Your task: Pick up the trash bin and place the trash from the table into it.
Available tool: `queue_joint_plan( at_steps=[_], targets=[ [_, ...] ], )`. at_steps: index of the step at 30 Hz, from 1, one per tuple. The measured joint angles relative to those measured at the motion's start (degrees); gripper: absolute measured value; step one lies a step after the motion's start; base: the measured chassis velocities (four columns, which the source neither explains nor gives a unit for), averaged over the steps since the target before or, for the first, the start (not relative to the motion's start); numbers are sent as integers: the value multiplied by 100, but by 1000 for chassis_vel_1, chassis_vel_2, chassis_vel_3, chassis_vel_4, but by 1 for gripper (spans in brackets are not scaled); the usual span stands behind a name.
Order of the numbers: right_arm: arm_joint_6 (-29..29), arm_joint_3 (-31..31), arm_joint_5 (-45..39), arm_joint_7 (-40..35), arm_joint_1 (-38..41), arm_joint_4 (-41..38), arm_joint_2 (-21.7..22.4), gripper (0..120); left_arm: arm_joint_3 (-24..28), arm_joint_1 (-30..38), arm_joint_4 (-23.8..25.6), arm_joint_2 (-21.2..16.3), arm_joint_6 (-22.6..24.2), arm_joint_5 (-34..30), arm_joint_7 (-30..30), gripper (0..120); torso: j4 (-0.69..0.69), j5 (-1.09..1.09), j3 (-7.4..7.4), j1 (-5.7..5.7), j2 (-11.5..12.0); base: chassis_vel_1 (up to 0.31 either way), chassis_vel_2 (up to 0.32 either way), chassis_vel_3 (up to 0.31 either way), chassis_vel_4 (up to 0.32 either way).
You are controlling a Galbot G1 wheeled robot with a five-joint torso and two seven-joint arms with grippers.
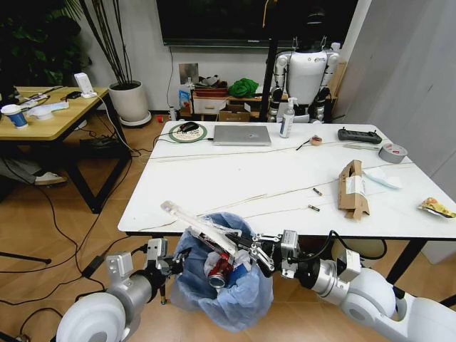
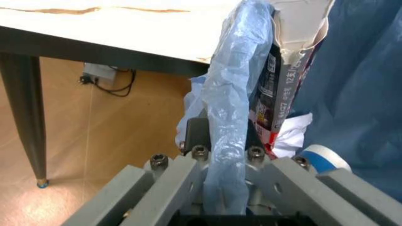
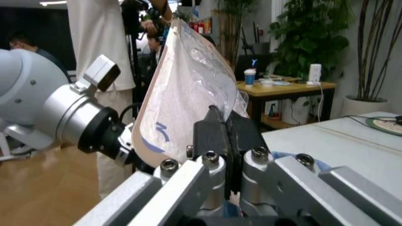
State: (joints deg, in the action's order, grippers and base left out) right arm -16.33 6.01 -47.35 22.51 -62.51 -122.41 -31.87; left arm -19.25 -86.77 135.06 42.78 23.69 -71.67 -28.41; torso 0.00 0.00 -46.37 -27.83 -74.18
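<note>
The trash bin [image 1: 222, 281], lined with a crinkled blue bag, is held below the near edge of the desk [image 1: 235, 178] by the left gripper [image 1: 165, 261]. In the left wrist view its fingers [image 2: 191, 136] are seen closed narrowly on a gathered fold of the blue liner at the rim, so the bin's weight appears to be carried partly through thin plastic. A crushed red can [image 1: 220, 272] and a white-blue paper cup [image 2: 321, 159] are already seen inside, just beyond the fingers.

The right gripper [image 1: 258, 251] is poised over the bin's mouth, its fingers [image 3: 217, 136] pinched shut on a flat white packet [image 1: 196, 222], which juts outward from them, up and across the rim toward the desk.

Several risks are judged from this. If the packet is let go while most of its length lies outside the rim, it could tip and be dropped on the floor. The liner could be pulled free or torn under the left fingers, and the bin tilted or lost. The two grippers are close together, so contact between them is possible. A torn brown cardboard box [image 1: 352, 188] and a yellow wrapper [image 1: 436, 207] remain on the desk, well apart from both sets of fingers.
</note>
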Motion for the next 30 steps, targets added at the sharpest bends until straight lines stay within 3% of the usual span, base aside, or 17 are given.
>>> queue_joint_plan(
  at_steps=[6, 18, 19, 23, 27, 30],
  targets=[
    [-141, -30, 307, -1, -103, 172, -44, 14, -232, -256, 124, -13, 21, 16, -62, 0, 0, 1, 0, 1, 0, 0, 0, 0, 0],
    [-252, -301, 499, -46, -303, 144, -132, 62, -497, -773, 308, -59, 53, 231, -145, 0, 0, 0, 0, 1, -1, 0, 0, 0, 0],
    [-252, -301, 499, -46, -303, 144, -132, 62, -497, -773, 308, -59, 53, 231, -145, 0, 0, 0, 0, 1, -1, 0, 0, 0, 0],
    [-182, -594, 625, -786, -141, 124, -348, 77, -555, -877, 327, -34, 51, 281, -184, 0, 0, 0, 0, 1, -2, 0, 0, 0, 0],
    [236, -1055, 845, -1991, 1, 265, -675, 94, -578, -927, 348, 21, 37, 343, -199, 0, 2, 0, 0, 1, -2, 0, 0, 0, 0],
    [479, -1288, 940, -2406, -24, 378, -788, 98, -578, -931, 365, 41, 31, 349, -199, 0, 1, 0, 0, 1, -2, 0, 0, 0, 0]
  ],
)
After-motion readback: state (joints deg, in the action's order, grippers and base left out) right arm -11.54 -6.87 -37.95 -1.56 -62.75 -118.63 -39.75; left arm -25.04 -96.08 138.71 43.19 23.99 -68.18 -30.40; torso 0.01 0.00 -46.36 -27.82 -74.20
